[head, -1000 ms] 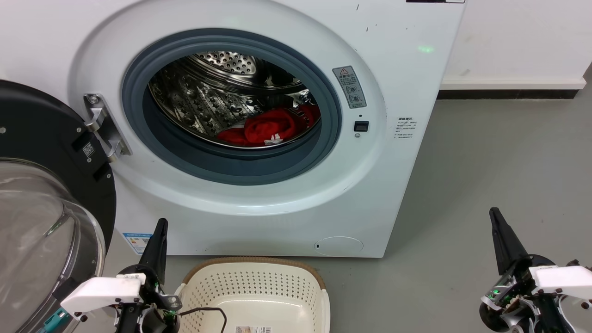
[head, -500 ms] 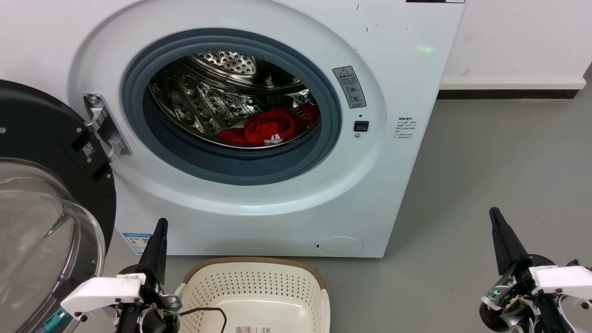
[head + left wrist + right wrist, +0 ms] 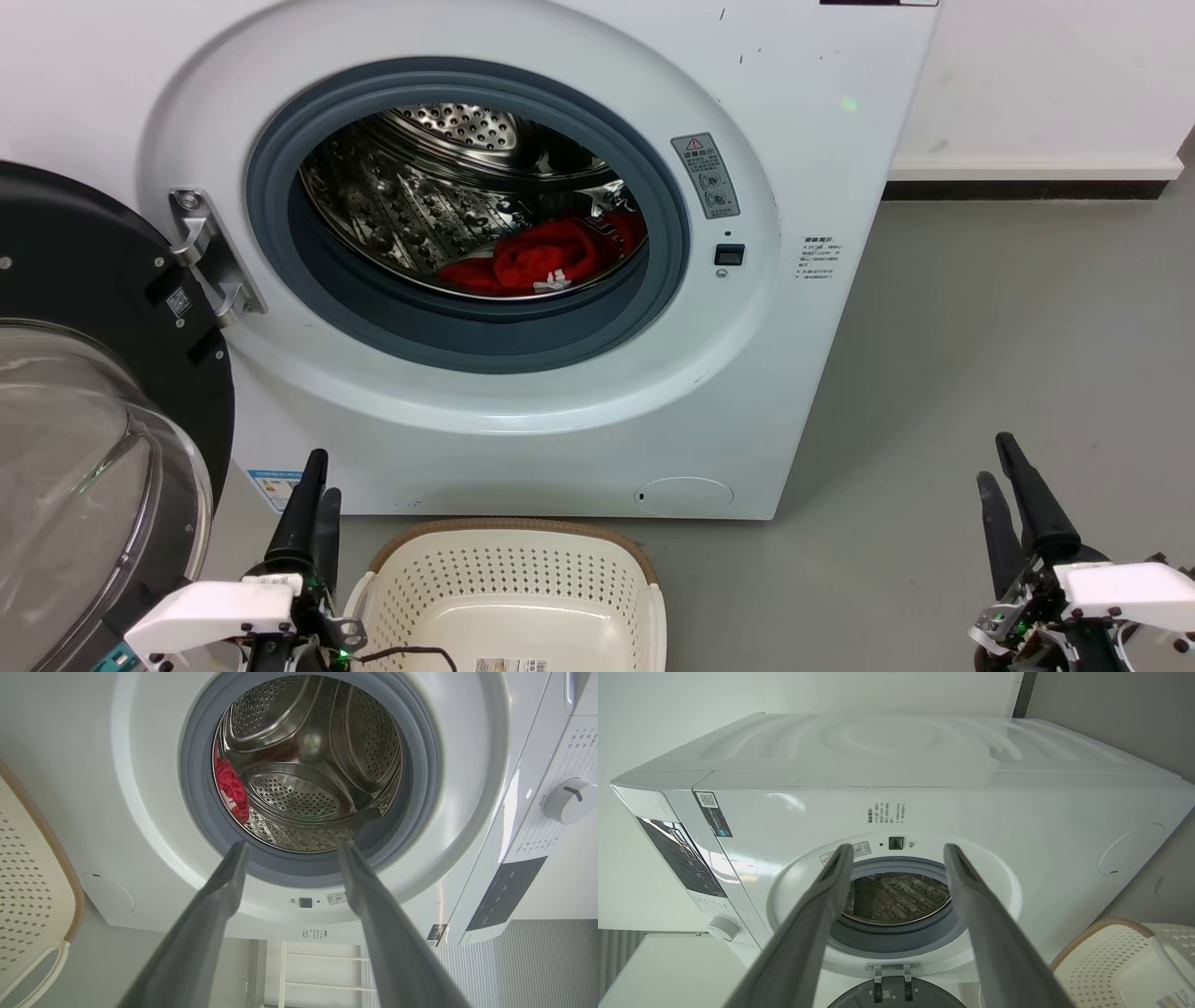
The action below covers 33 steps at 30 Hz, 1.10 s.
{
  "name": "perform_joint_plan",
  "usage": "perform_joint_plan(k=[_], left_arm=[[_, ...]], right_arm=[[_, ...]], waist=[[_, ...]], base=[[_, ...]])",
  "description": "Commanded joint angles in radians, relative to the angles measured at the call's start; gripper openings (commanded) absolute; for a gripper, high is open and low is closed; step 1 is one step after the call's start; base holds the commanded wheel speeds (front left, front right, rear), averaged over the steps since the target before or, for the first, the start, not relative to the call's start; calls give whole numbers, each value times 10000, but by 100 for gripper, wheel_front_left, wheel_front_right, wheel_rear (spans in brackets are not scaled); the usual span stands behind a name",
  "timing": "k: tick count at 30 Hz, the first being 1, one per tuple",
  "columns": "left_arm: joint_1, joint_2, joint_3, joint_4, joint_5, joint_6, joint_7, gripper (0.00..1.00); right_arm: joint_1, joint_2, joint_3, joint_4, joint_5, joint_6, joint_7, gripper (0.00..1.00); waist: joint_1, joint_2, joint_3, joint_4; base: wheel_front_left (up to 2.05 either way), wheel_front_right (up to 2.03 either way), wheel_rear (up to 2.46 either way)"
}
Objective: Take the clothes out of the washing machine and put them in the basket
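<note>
The washing machine (image 3: pixel 803 140) stands with its door (image 3: pixel 84 439) swung open to the left. Red clothes (image 3: pixel 541 257) lie at the bottom of the steel drum (image 3: pixel 420 205), and they show at the drum's left side (image 3: pixel 231 788) in the left wrist view. The cream basket (image 3: pixel 509 597) sits on the floor in front of the machine, with nothing in it but a label. My left gripper (image 3: pixel 316 476) is open beside the basket's left rim. My right gripper (image 3: pixel 997 465) is open over the floor at the lower right. Both are far from the clothes.
Grey floor (image 3: pixel 1008 327) stretches to the right of the machine, up to a white wall with a dark skirting (image 3: pixel 1027 189). The open glass door takes up the left side. A black cable (image 3: pixel 420 644) trails over the basket's left part.
Both grippers have opened, so two fingers of each now show apart. The left one sits slightly left and lower, the right one slightly lower.
</note>
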Motion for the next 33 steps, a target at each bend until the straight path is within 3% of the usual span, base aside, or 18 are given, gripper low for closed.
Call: perform_joint_plan(k=[1,22,33], left_arm=[[-142,22,69,-325,513,36,-147,100],[202,25,-625,-1477,4953,989,-1064,100],[364,26,-796,-1755,6589,1249,-1431,100]], right_arm=[[-100,-2,-4,-259,-600,2,-147,100],[392,3,420,-1517,-5953,2,-1062,100],[614,5,540,-1899,-7764,1,-1430,100]], waist=[[0,0,5,-3],[0,0,49,4],[0,0,77,26]], base=[[0,0,0],[0,0,0],[0,0,0]])
